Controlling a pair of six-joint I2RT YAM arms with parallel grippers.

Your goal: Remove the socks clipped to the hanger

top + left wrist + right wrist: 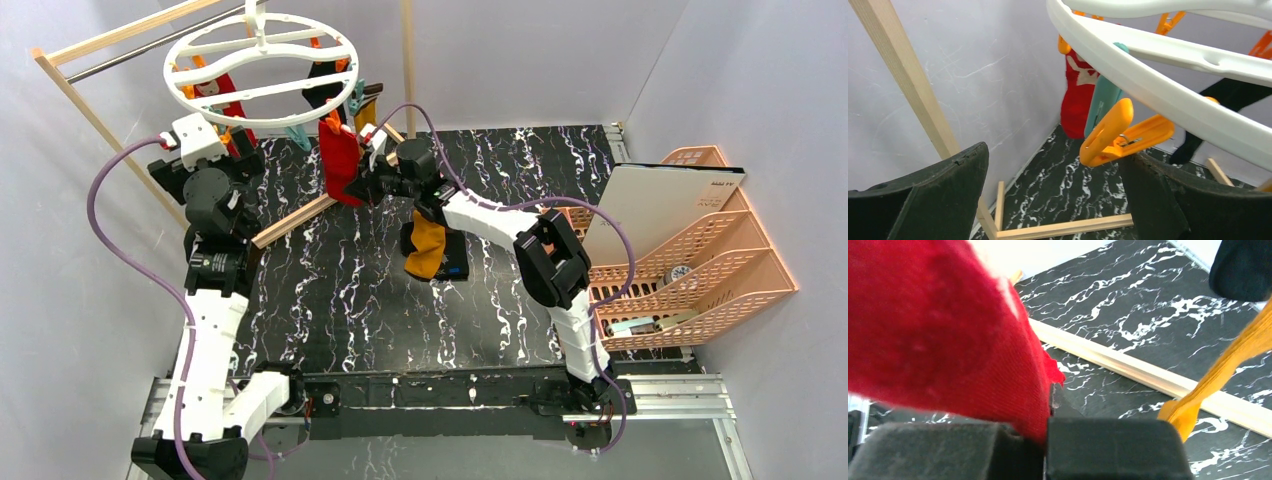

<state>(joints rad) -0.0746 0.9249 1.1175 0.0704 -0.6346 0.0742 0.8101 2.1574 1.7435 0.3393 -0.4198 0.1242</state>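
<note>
Top external view: the hanger (260, 42) hangs at the far left from the wooden rack (85, 100), above the marbled black surface (330, 300). The right arm reaches left and far, and its tool (370, 175) is clamped on the lower part of a red sock (338, 160) that hangs from the near right edge of the ring. In the right wrist view the red sock (948, 330) fills the left of the picture, its cloth pinched between the closed pads of the right tool (1045, 440). A hanging mustard sock (1218, 375) and a black sock (1243, 267) show to the right, over the rack's wooden base rail (1148, 375).

A second red sock (225, 95) is clipped at the ring's far left side. On the surface, under the right forearm, lie a loose mustard sock (428, 250) and, touching it, a loose black sock (452, 255).

The left tool (1053, 200) sits just under the ring's left side with its fingers (923, 195) spread wide, gripping nothing. An orange clip (1123, 132) hangs between them and a teal clip (1103, 105) lies just beyond it. A peach basket (700, 260) stands at the right.
</note>
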